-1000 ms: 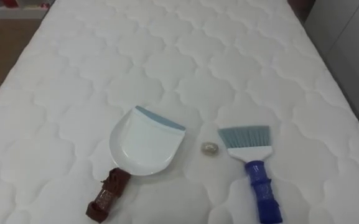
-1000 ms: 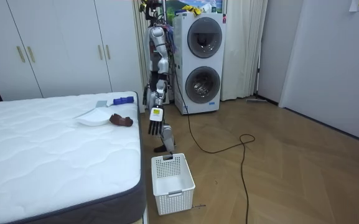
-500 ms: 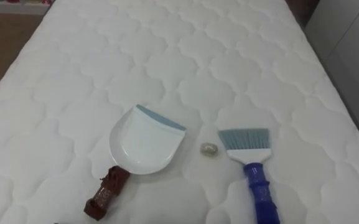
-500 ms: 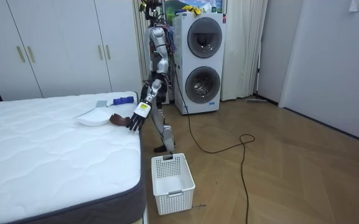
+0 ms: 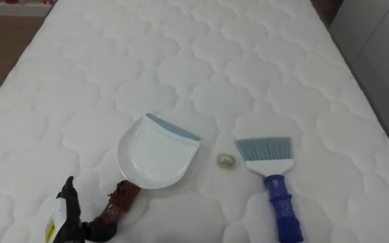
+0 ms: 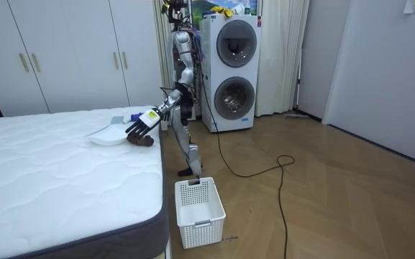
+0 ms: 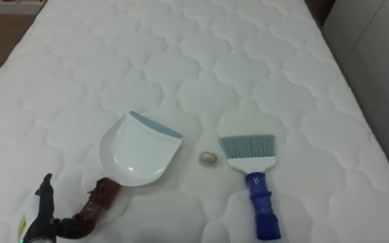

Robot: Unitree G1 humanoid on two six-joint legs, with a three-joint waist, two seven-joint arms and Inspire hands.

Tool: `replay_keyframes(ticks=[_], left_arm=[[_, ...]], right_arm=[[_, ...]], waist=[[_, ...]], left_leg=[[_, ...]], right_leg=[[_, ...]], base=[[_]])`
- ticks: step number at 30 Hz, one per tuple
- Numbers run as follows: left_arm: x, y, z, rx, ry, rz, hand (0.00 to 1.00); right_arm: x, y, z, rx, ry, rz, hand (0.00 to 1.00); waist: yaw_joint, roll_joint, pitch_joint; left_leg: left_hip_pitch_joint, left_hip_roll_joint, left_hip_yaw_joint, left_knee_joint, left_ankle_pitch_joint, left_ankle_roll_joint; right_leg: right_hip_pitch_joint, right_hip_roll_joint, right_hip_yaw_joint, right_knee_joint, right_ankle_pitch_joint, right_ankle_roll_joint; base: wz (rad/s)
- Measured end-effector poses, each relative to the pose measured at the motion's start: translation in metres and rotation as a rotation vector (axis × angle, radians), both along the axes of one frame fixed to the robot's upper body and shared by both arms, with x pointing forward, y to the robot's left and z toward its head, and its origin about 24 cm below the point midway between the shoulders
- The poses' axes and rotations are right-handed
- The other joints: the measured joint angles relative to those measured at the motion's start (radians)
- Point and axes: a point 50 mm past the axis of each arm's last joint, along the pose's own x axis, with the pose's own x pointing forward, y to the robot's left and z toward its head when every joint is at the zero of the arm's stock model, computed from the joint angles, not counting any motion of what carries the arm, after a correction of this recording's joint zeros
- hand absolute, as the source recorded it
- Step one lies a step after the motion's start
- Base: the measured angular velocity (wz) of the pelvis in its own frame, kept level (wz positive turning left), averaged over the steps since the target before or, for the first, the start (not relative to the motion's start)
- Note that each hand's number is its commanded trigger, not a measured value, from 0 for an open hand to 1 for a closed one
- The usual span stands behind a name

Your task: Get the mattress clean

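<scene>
Dustpan (image 5: 155, 154) on bed (image 5: 201, 61), pellet (image 5: 226, 160) and brush (image 5: 272, 175) alongside; left hand (image 5: 69, 219) unclenched at handle (image 5: 118, 202).

left hand (image 5: 68, 223): black fingers | back of hand: white tag with yellow mark | arm behind hand: silver-grey, dark joints | body: silver-grey | trailing floor cable: dark

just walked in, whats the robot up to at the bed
The robot stands at the edge of the bed, about to clean it. Its left hand is down by the brown handle of the white dustpan, fingers spread and not yet closed round it. The dustpan lies flat on the bed, a blue-handled brush lies beside it untouched, and a small scrap sits between the two, not yet swept up.
</scene>
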Motion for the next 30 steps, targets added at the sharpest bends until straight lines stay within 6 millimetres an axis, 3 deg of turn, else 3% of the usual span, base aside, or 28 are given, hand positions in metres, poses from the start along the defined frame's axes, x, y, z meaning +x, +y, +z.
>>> replay_keyframes(ticks=[14,18,19,30], left_arm=[[0.006,-0.005,0.001,-0.011,-0.002,-0.040,0.00],[0.012,-0.006,0.003,-0.020,-0.016,-0.042,0.00],[0.014,-0.007,0.003,-0.026,-0.020,-0.045,0.00],[0.012,-0.008,-0.001,-0.034,0.009,-0.052,0.00]], right_arm=[[0.001,0.001,0.000,0.033,-0.010,-0.034,0.00],[0.003,0.000,0.001,0.035,-0.017,-0.031,0.00],[0.003,-0.001,0.001,0.032,-0.018,-0.030,0.00],[0.005,-0.002,0.002,0.022,-0.022,-0.031,0.00]], waist=[[-0.030,0.006,0.0072],[-0.045,0.013,0.0034],[-0.046,0.017,-0.0006],[-0.048,0.024,-0.0017]], left_leg=[[0.011,0.001,0.005,-0.002,0.000,0.000],[0.004,0.000,0.006,-0.002,0.000,0.000],[-0.002,0.001,0.007,-0.002,0.000,0.000],[-0.022,0.001,0.008,-0.001,0.000,0.000]], right_leg=[[-0.002,0.008,0.028,-0.003,0.001,0.000],[-0.005,0.008,0.027,-0.003,0.001,0.000],[-0.014,0.008,0.027,-0.001,0.001,0.000],[-0.035,0.008,0.026,-0.001,0.004,-0.001]], base=[[-0.03],[0.00],[-0.04],[0.00]])
